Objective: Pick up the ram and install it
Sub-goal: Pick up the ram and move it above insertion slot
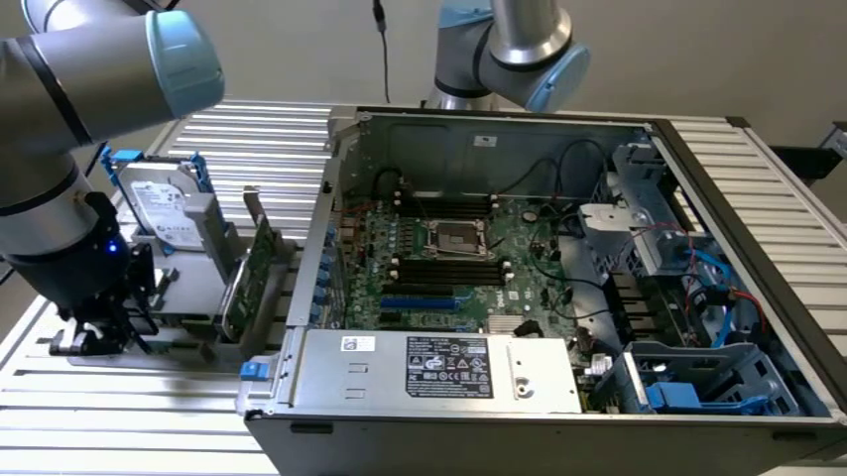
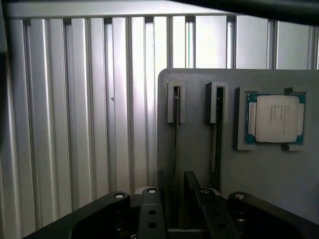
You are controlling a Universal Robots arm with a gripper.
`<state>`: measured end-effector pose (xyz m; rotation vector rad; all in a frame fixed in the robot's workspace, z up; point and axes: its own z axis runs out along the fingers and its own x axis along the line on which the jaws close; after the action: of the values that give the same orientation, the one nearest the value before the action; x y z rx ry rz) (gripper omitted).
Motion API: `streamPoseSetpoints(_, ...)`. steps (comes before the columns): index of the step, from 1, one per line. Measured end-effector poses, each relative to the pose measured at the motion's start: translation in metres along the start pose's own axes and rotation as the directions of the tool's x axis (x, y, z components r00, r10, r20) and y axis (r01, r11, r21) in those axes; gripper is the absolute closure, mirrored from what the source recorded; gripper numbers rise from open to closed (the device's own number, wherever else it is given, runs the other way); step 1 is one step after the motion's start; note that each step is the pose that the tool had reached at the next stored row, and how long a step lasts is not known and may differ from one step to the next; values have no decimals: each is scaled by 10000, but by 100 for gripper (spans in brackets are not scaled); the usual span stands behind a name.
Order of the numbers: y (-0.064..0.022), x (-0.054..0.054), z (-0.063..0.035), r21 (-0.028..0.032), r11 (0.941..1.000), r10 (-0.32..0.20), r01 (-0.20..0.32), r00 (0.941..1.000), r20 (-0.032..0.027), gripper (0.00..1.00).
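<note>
Two sticks stand edge-on in the grey holder (image 2: 197,149); the tool (image 2: 176,191), part open and empty, straddles the ram (image 2: 175,134). Centring it squarely matters.

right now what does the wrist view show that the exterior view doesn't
Wrist view: a cpu chip in its recess, the ram edge-on between the fingers of the open gripper, a second stick beside it. Exterior view: the open computer case, hard drive, expansion card. Both: the gripper, grey holder and slatted table.
</note>
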<state>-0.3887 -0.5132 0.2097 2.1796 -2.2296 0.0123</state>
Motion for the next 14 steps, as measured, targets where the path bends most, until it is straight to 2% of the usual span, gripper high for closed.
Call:
streamPoseSetpoints(6,-2,-3,106,-2,10000,0,0,10000,0,69)
streamPoseSetpoints(14,-3,-3,121,-17,10000,0,0,10000,3,69)
